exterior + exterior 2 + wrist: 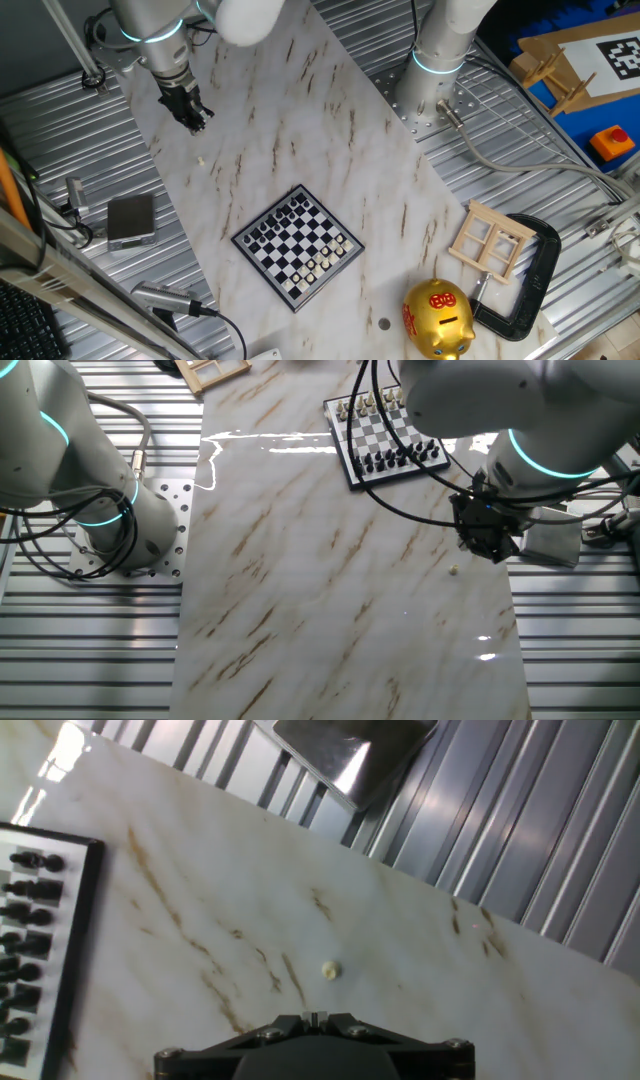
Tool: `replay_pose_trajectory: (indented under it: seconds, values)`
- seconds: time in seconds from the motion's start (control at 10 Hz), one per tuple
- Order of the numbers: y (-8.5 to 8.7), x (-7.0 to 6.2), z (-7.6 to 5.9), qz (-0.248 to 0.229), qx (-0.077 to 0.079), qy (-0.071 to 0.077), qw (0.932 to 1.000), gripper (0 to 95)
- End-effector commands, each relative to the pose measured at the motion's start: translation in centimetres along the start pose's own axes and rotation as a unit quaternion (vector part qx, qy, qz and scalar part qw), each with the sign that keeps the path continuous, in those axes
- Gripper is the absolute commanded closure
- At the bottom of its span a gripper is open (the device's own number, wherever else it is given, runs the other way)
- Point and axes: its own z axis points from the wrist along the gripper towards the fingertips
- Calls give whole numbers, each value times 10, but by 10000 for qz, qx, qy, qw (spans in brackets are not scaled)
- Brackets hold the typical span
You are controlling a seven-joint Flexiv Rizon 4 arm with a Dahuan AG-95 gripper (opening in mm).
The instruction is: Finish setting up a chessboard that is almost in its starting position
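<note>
On the white marble bench [330, 120] in one fixed view, the small black-and-white chessboard [297, 247] sits near; a tiny pale piece [201, 159] lies far left, below the black gripper [190, 112]. The other fixed view shows the board far off and the piece right of centre. Hand view: piece centred. The jaws are shut. Next, I think: drop down and grab it.

Robotics lab bench. Marble-patterned tabletop [300, 120] laid over ribbed aluminium decking [520, 150]; second arm's base [425, 95] bolted down at upper centre. Printed fiducial marker [622, 52] at upper right corner (calibration type). Black clamp [530, 280] lower right, loose cables [500, 165] trailing across the decking.
</note>
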Motion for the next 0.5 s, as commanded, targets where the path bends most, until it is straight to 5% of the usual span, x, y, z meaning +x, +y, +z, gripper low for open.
replay_pose_trajectory:
  seconds: [0.1,0.5]
  values:
    - [1,1,-1,43,27,43,10000,950]
    - [10,1,8,38,5,10,10000,950]
